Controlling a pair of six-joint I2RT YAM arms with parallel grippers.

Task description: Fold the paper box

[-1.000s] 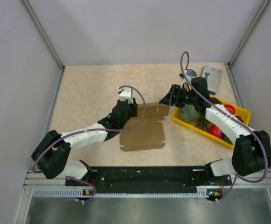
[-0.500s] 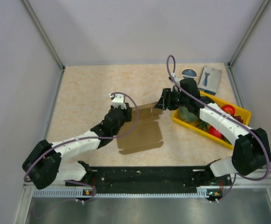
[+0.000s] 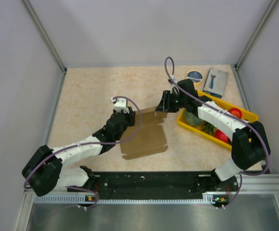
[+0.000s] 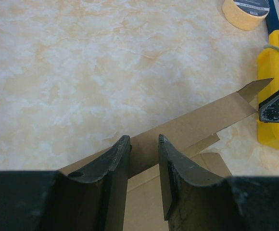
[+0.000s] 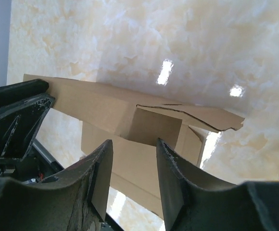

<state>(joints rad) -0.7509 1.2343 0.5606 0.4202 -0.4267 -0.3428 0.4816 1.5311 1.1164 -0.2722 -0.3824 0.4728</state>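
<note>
Cardboard paper box (image 3: 146, 137) flap stood raised, central on the worktop (image 3: 91, 91). Your left gripper (image 4: 143, 142) sat part-spread against it, grip unclear. Your right gripper (image 5: 134, 144) gaped astride it, so you likely needed to close squarely.

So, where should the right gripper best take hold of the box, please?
The box's raised far flap, near its right end, coming in from the right with a finger on each face. That flap stands clear of the table; the rest lies flat.
</note>
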